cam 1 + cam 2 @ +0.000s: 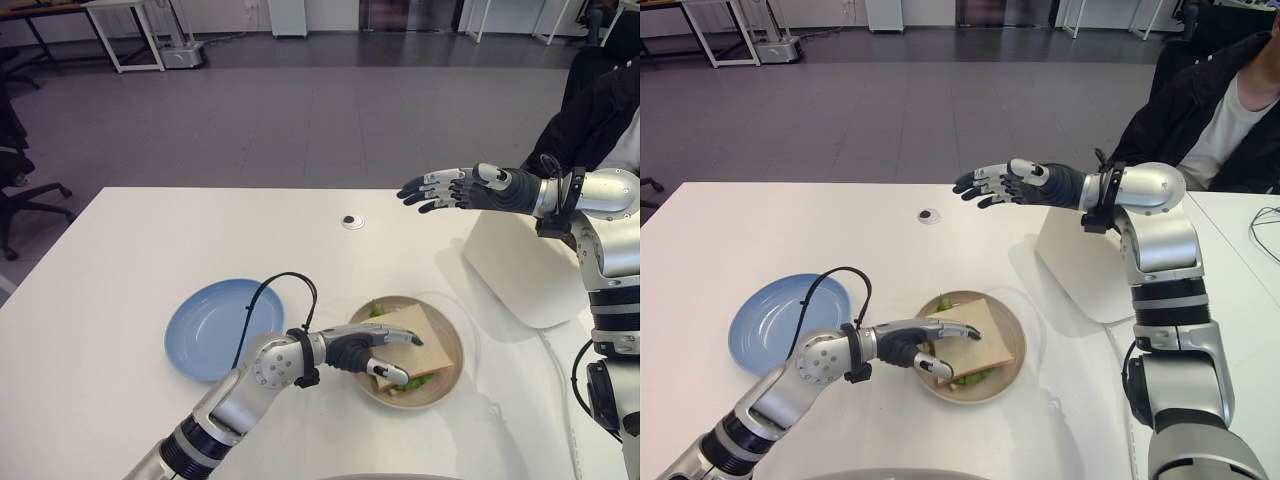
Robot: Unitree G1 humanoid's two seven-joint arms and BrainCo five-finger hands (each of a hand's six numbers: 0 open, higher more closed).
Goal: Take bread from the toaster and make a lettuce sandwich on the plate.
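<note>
A tan plate (452, 385) sits near the table's front, holding a sandwich: a slice of bread (420, 335) on top, green lettuce (376, 309) peeking out at its edges. My left hand (372, 353) hovers at the plate's left side, fingers spread over the sandwich's near corner, grasping nothing. My right hand (445, 188) hovers high above the table to the right, fingers extended and empty. Below that arm stands the white toaster (520, 265).
An empty blue plate (215, 330) lies left of the tan plate. A small round white fitting with a dark centre (352, 221) sits on the table farther back. A seated person is at the far right edge.
</note>
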